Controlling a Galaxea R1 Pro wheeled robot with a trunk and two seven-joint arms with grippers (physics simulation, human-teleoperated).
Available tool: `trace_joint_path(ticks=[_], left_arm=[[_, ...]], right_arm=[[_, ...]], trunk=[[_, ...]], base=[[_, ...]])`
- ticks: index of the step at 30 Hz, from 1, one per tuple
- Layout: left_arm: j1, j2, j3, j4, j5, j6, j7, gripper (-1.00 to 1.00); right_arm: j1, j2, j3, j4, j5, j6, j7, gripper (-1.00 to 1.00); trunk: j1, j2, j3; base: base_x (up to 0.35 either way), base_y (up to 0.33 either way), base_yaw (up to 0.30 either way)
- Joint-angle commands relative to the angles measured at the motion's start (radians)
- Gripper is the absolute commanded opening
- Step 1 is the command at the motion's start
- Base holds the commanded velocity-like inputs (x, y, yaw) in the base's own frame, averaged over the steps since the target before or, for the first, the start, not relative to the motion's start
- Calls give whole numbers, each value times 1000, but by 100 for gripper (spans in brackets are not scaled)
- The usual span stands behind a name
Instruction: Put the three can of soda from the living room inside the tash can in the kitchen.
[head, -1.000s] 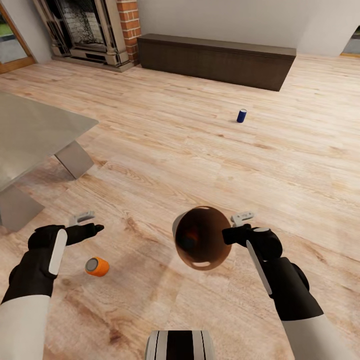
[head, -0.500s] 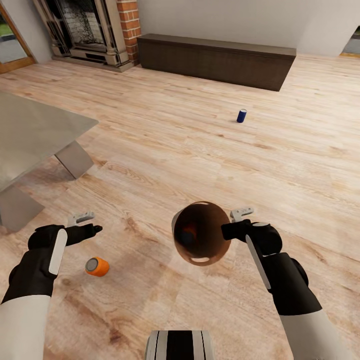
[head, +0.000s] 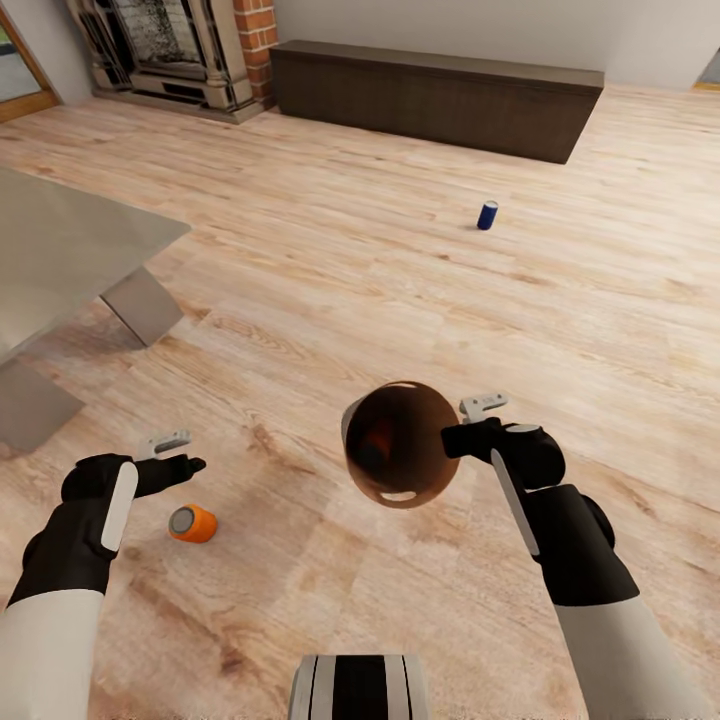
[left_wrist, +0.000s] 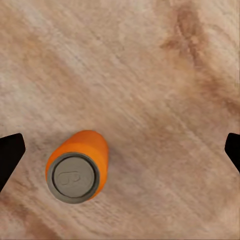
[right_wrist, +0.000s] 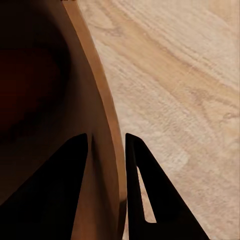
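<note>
One orange soda can (head: 192, 523) stands upright on the wood floor, grey top up. My left gripper (head: 178, 453) hangs open just above and beyond it. In the left wrist view the can (left_wrist: 77, 165) stands between the spread fingertips (left_wrist: 10, 155), nearer one of them. The blue soda can (head: 487, 215) stands upright far ahead on the floor. My right gripper (head: 452, 437) is shut on the rim of the trash can (head: 400, 443), held tilted above the floor. An orange can shape (head: 378, 440) shows dimly inside it. The rim (right_wrist: 107, 165) is pinched between the fingers.
The stone coffee table (head: 60, 260) stands at the left. A long dark low cabinet (head: 440, 100) runs along the far wall beside the brick fireplace (head: 170, 50). Open wood floor stretches between me and the blue can. My base (head: 360, 690) shows at the bottom edge.
The whole picture has shifted, so the camera has moved. The right gripper has lifted the trash can a little. The left gripper stays open over the orange can.
</note>
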Motion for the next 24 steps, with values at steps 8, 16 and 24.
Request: trace_joint_path(ticks=[8, 16, 24], left_arm=[[0, 1, 0, 1, 0, -2, 0, 100], [0, 1, 1, 1, 2, -6, 28, 100], [0, 1, 2, 1, 6, -8, 49, 100]], right_arm=[[-32, 13, 25, -19, -19, 1, 0, -100], [-36, 15, 28, -31, -19, 1, -1, -100], [-57, 24, 29, -33, -20, 1, 0, -100]], trunk=[[3, -2, -31], [7, -4, -62], [11, -6, -93]], base=[[0, 0, 0], [0, 0, 0], [0, 0, 0]])
